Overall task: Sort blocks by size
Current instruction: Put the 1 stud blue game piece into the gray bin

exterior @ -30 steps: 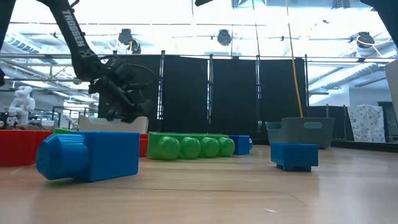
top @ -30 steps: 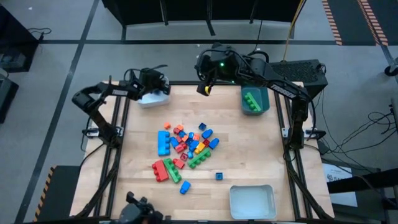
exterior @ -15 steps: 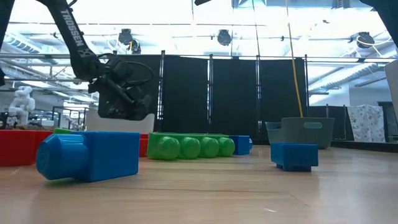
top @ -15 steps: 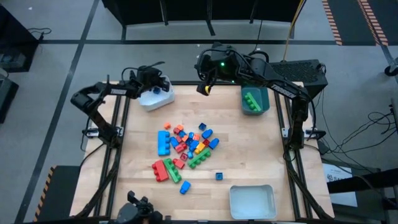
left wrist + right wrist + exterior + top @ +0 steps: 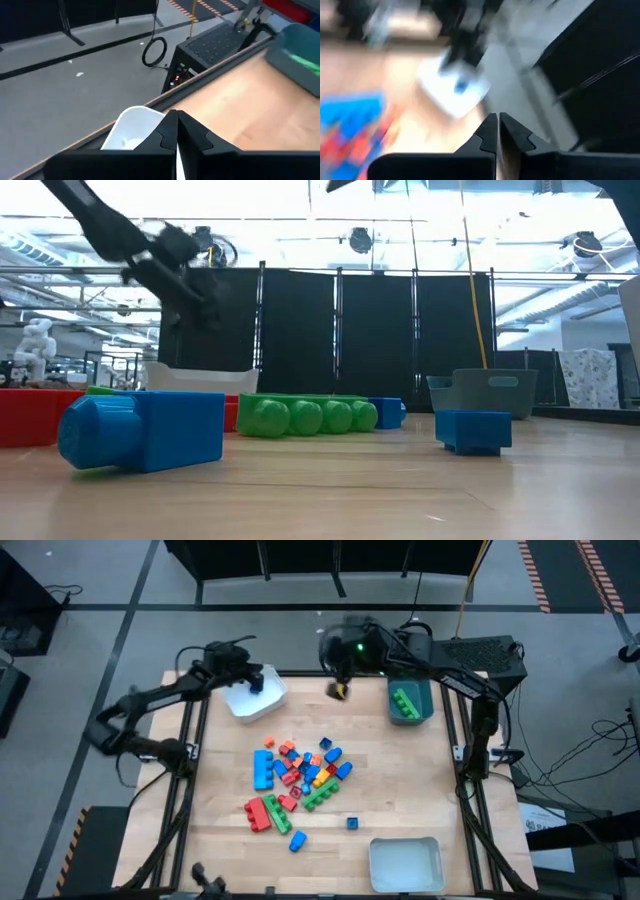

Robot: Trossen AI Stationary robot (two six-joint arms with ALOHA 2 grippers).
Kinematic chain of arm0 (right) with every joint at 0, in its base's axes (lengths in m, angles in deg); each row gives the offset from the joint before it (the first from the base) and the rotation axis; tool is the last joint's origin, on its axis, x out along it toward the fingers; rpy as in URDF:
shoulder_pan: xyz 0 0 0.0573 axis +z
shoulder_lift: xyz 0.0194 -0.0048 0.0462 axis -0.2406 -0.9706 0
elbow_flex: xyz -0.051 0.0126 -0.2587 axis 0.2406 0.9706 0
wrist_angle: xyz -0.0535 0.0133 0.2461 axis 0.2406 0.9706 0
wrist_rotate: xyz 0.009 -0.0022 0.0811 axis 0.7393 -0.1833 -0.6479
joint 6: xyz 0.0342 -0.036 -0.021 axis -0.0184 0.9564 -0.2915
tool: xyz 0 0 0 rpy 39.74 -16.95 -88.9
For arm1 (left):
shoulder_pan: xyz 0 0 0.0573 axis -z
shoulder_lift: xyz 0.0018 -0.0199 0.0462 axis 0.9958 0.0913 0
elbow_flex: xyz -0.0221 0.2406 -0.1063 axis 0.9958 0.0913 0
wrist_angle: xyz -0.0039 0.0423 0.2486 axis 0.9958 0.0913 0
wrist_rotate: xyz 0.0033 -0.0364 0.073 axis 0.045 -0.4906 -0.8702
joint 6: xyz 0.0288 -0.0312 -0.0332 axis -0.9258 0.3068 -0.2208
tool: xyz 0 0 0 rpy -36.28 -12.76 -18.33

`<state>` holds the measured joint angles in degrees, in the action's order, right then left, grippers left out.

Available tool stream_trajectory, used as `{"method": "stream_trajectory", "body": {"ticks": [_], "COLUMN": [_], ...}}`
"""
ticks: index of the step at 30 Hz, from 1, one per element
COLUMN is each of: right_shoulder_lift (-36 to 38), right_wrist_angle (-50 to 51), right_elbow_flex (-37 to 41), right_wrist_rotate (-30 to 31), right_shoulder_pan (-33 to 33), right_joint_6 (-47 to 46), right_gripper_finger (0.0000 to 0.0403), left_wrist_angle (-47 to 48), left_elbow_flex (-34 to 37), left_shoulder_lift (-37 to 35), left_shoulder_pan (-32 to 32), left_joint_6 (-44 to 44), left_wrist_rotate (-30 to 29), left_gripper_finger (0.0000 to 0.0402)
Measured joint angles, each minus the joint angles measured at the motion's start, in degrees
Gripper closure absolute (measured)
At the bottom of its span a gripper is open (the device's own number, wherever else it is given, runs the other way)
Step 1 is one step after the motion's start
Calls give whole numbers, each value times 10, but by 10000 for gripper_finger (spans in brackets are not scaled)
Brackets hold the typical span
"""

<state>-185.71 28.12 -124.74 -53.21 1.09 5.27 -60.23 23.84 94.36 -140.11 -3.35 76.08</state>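
Sorting was under way: a blue brick (image 5: 254, 683) lay in the white tray (image 5: 262, 702) at eleven o'clock; both grippers were pressed together, empty. Next, the central pile (image 5: 298, 780) must be approached.

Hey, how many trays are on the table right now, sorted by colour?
White tray: 1, holding a blue block
Grey tray: 1, bare
Teal tray: 1
Total: 3
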Motion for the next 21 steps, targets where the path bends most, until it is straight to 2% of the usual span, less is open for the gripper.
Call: {"method": "stream_trajectory", "body": {"ticks": [4, 6, 8, 10, 13, 16, 21], "right_shoulder_lift": [0, 7, 35, 58, 96, 120, 113], "right_wrist_angle": [223, 219, 210, 186, 141, 13, -157], "right_elbow_flex": [5, 50, 116, 186, 317, 453, 605], "right_wrist_rotate": [-23, -40, -110, -167, -148, -126, -162], "right_shoulder_pan": [19, 40, 68, 106, 159, 195, 213], "right_joint_6": [-98, -128, -117, -101, -105, -82, -46], "right_gripper_finger": [403, 403, 403, 403, 403, 401, 355], "left_wrist_angle": [79, 111, 156, 209, 269, 278, 275], "left_elbow_flex": [0, 0, 0, 0, 3, 20, 42], "left_shoulder_lift": [-111, -165, -219, -267, -335, -392, -453], "left_shoulder_pan": [26, 46, 74, 109, 159, 204, 255], "left_joint_6": [-9, -19, -34, -39, -36, -18, 10], "left_wrist_rotate": [64, 110, 153, 175, 169, 167, 163], "left_gripper_finger": [392, 392, 392, 391, 391, 391, 391]}}
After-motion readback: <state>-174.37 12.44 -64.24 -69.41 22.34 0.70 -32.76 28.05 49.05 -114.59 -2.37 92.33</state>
